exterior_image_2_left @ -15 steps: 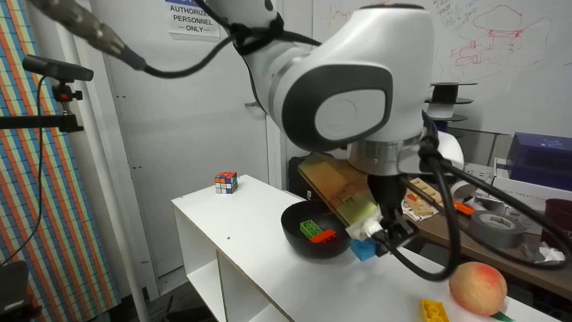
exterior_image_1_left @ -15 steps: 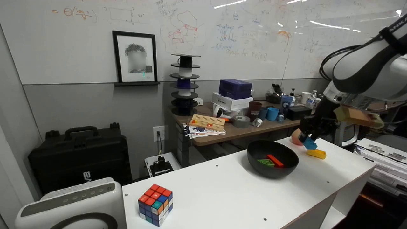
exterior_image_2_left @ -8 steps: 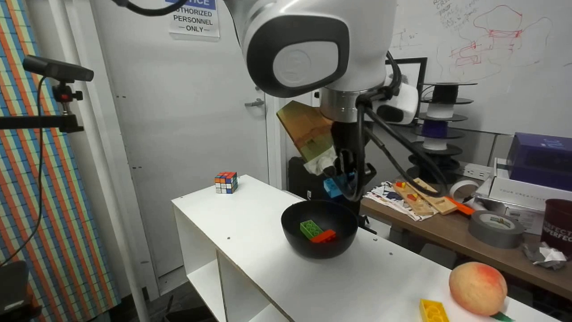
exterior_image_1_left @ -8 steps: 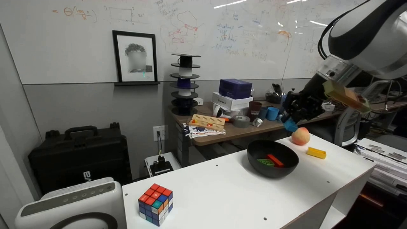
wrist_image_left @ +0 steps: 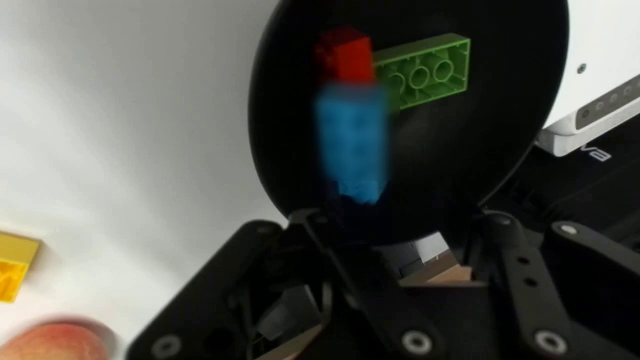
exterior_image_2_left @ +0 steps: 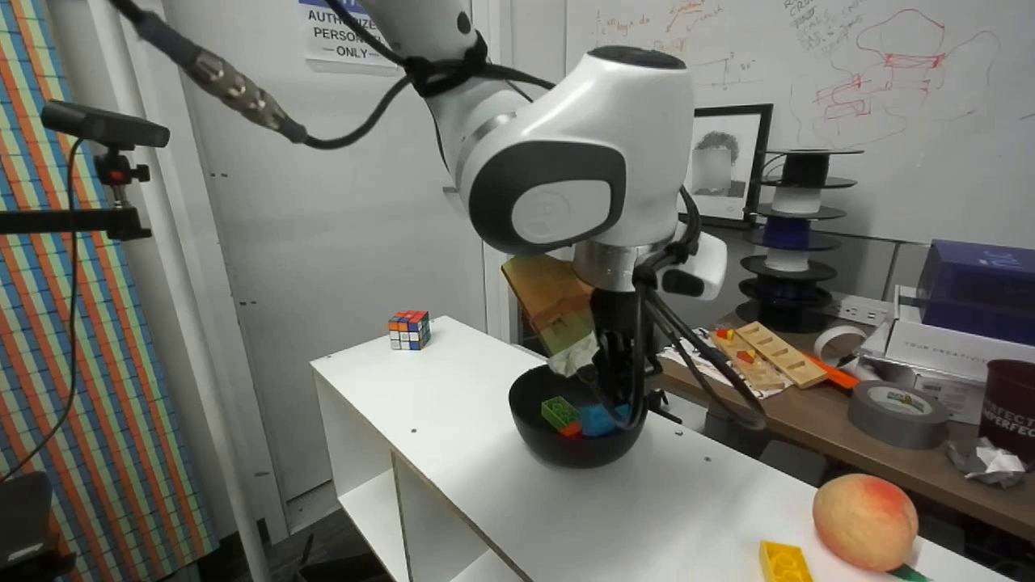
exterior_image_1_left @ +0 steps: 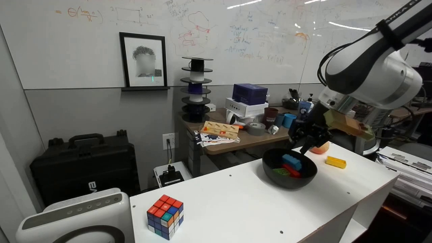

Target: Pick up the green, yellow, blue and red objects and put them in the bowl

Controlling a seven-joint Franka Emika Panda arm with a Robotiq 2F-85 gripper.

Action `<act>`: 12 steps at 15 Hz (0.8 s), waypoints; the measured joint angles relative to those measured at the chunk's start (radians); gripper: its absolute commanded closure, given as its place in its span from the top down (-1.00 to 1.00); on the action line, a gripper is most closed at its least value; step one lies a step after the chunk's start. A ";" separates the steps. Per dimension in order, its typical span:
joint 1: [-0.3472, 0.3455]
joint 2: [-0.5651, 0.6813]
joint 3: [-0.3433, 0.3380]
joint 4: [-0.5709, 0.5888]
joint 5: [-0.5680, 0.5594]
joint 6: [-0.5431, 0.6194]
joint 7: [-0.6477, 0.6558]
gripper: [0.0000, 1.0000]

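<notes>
The black bowl (exterior_image_1_left: 287,184) stands on the white shelf top. The green block (exterior_image_1_left: 281,171) and the red block (exterior_image_1_left: 294,172) lie in it. The blue block (exterior_image_1_left: 292,162) is inside the bowl beside the red one; it is blurred in the wrist view (wrist_image_left: 352,135), below the fingers and partly covering the red block (wrist_image_left: 352,57). My gripper (exterior_image_1_left: 298,147) is just above the bowl's far-right rim, its fingers apart with nothing between them in the wrist view (wrist_image_left: 397,220). The yellow block (exterior_image_1_left: 335,162) lies on the shelf to the bowl's right.
A peach-like ball (exterior_image_2_left: 865,521) sits beside the yellow block. A Rubik's cube (exterior_image_1_left: 165,217) stands at the shelf's far end. A brown desk (exterior_image_1_left: 216,148) with boxes, tape and cups runs behind the shelf. A white appliance (exterior_image_1_left: 77,216) stands beside the cube.
My gripper carried the blue block up and over to the bowl, then came lower and opened. The blue block has left the fingers and is in the bowl. The yellow block has not moved.
</notes>
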 measured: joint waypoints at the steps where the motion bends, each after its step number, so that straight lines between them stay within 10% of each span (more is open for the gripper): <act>1: 0.004 0.017 -0.004 0.013 -0.005 -0.005 0.005 0.85; 12: 0.002 -0.033 -0.138 0.054 0.012 0.029 0.286 1.00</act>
